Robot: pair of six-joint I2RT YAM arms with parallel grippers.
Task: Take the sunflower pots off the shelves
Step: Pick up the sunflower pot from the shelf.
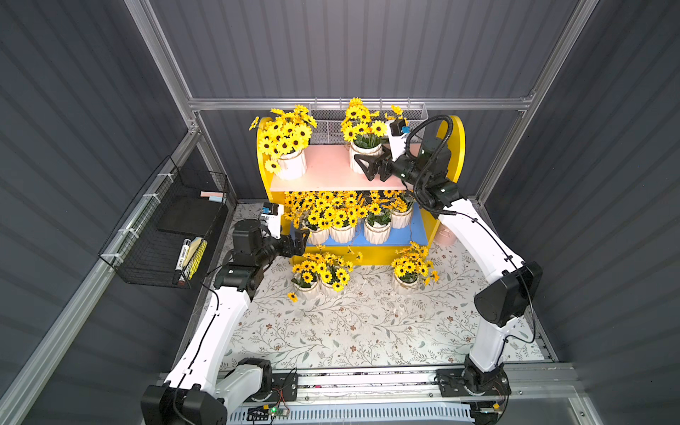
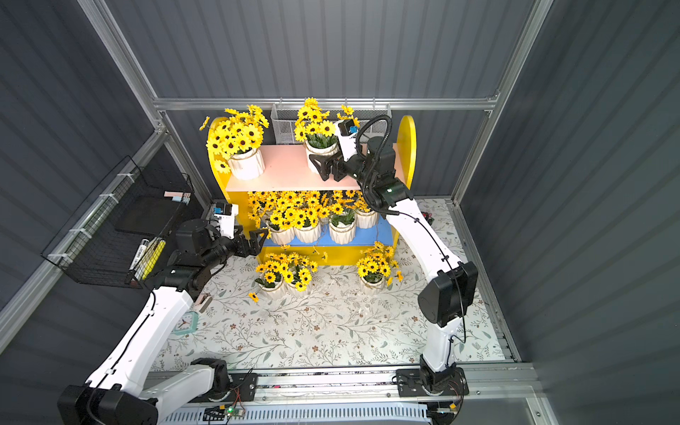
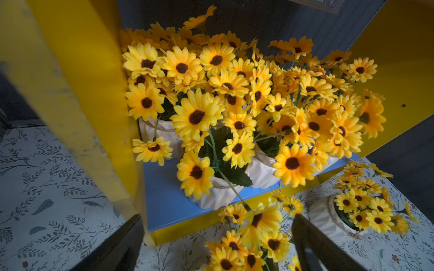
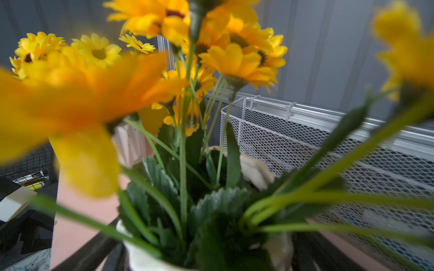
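Observation:
The shelves [image 1: 327, 173] are a yellow unit with a pink upper board and a blue lower board [image 3: 164, 197]. Two sunflower pots stand on the upper board, one at the left [image 1: 291, 165] and one at the right [image 1: 362, 151]. My right gripper [image 1: 366, 160] [image 4: 206, 258] is open, its fingers on either side of the right pot [image 4: 145, 258]. Several pots [image 1: 342, 232] crowd the lower board. Three more [image 1: 305, 287] [image 1: 331, 285] [image 1: 406, 281] stand on the table in front. My left gripper [image 1: 300, 243] [image 3: 218, 246] hangs open and empty at the lower board's left end.
A black wire basket [image 1: 165, 228] with markers hangs on the left wall. A white mesh basket [image 1: 368, 117] hangs behind the shelves. A pink cup [image 1: 447, 235] stands to the right of the unit. A teal clock [image 2: 186, 322] lies beside my left arm on the floral cloth [image 1: 368, 331].

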